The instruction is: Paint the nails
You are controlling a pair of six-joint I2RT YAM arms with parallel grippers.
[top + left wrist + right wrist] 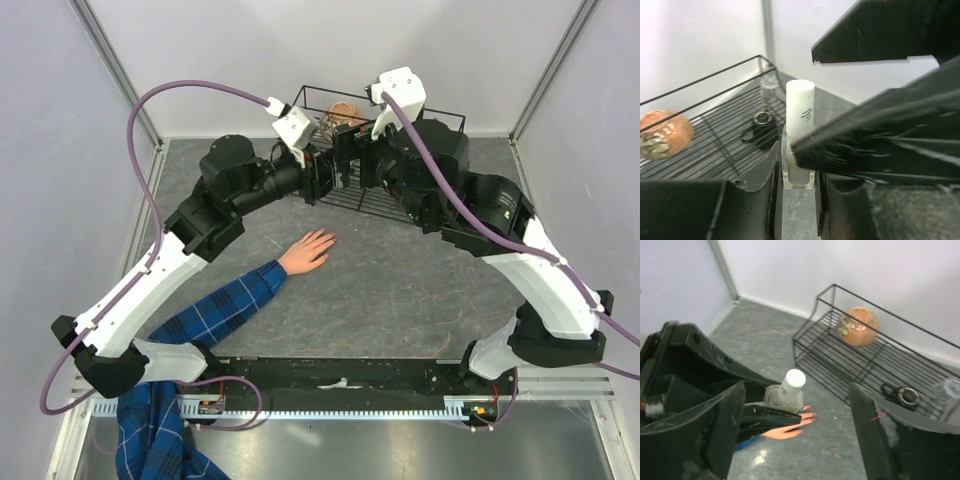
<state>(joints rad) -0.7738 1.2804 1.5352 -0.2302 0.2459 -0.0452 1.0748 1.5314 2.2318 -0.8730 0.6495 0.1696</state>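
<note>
The left fingers (pixel 796 172) are clenched on the small clear bottle (pixel 781 396), steadying it in the air. The right fingers (pixel 797 390) stand spread either side of its white cap (pixel 800 107), probably to twist it off. The nails (pixel 328 240) lie below, on the hand (pixel 305 252) resting flat on the surface (pixel 400 290).

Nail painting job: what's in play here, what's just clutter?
In play: hand with plaid sleeve, white-capped bottle in left gripper, right gripper open by its cap.
Lying about: wire rack, orange jar, black mug, clear glass piece.
</note>
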